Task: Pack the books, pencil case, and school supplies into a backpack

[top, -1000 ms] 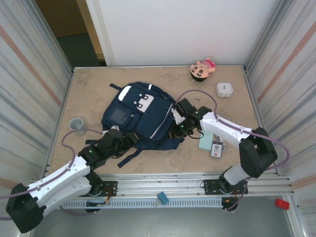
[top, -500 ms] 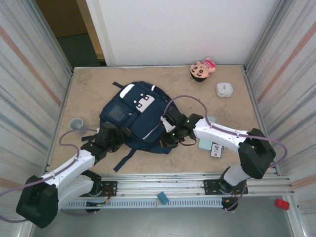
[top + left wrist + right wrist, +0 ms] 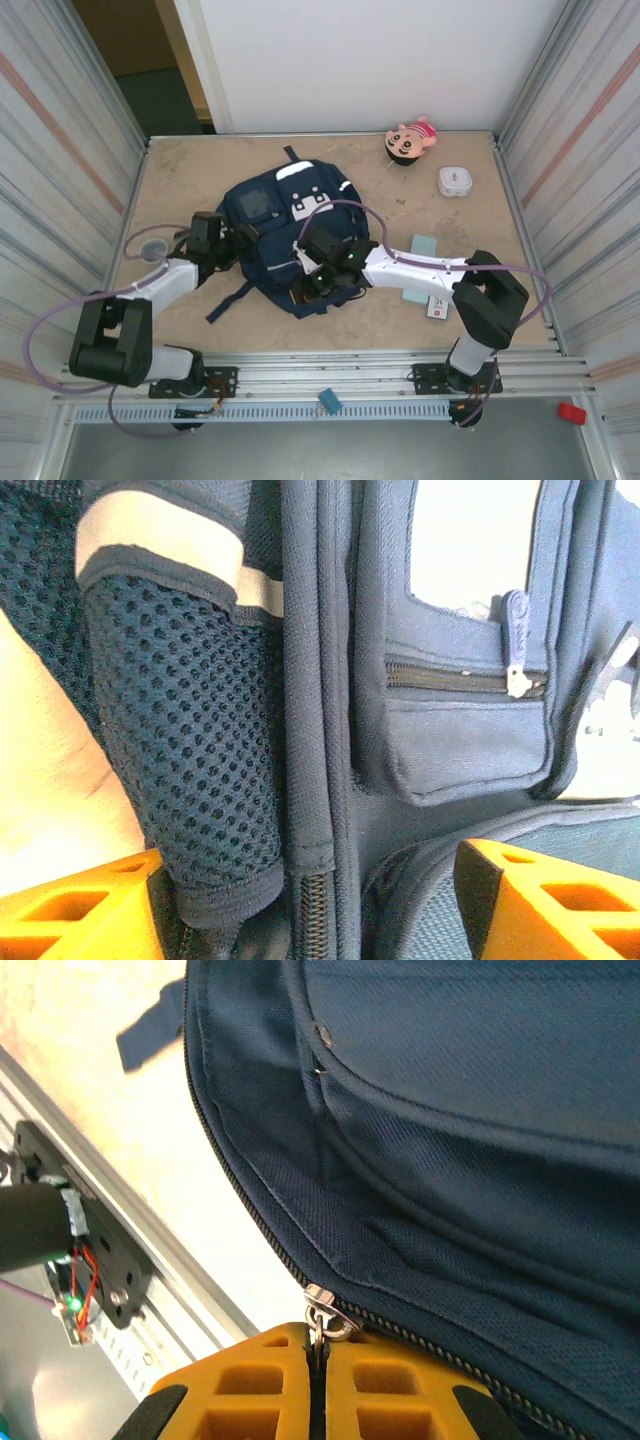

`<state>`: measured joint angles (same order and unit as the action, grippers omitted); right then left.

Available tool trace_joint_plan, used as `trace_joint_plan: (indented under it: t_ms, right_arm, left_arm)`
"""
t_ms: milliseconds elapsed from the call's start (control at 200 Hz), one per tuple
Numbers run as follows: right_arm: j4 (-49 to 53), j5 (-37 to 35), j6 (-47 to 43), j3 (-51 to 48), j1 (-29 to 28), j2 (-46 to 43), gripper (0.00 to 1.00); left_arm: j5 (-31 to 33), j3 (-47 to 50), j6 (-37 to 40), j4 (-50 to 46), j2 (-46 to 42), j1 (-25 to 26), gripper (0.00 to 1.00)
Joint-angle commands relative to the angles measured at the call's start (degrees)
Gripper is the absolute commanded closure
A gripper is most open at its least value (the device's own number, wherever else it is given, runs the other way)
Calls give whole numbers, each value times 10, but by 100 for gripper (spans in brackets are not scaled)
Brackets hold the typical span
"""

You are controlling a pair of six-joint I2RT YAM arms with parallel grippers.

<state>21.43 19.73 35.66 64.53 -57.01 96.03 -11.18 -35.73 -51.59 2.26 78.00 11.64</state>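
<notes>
A grey cup (image 3: pixel 155 248) stands near the table's (image 3: pixel 180 180) left edge. Just right of it, the left gripper (image 3: pixel 238 244) is at the backpack's (image 3: pixel 270 215) left side. In the left wrist view, this gripper (image 3: pixel 310 920) is spread wide, with one orange finger (image 3: pixel 80 920) at each bottom corner. Between them lie the backpack's (image 3: pixel 430 740) mesh shoulder strap and a zip line; nothing is gripped.

The navy backpack lies mid-table. At its near edge, the right gripper (image 3: pixel 306 288) is pressed into the fabric. In the right wrist view, this gripper (image 3: pixel 315 1380) is closed tight on the metal zip pull (image 3: pixel 322 1310), with the backpack (image 3: pixel 450 1110) above it.

Further right, the teal pencil case (image 3: pixel 422 246) lies partly under the right arm, with the white pack (image 3: pixel 438 306) just beside its near end. A doll (image 3: pixel 410 138) and a white box (image 3: pixel 455 181) sit at the far right.
</notes>
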Motion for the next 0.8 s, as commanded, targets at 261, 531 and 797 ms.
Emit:
trace_joint_plan:
  t_ms: [261,531,797]
  right_arm:
    - [-12,18,-1,51,2,31,100]
    - [-13,29,-4,59,2,42,100]
    - [-13,40,-4,64,0,48,100]
  left_arm:
    - [-78,39,-40,-97,-180,1,27]
    - [-80,138,-148,-148,-316,44,34]
    - [-71,179,-183,-61,-267,77,55]
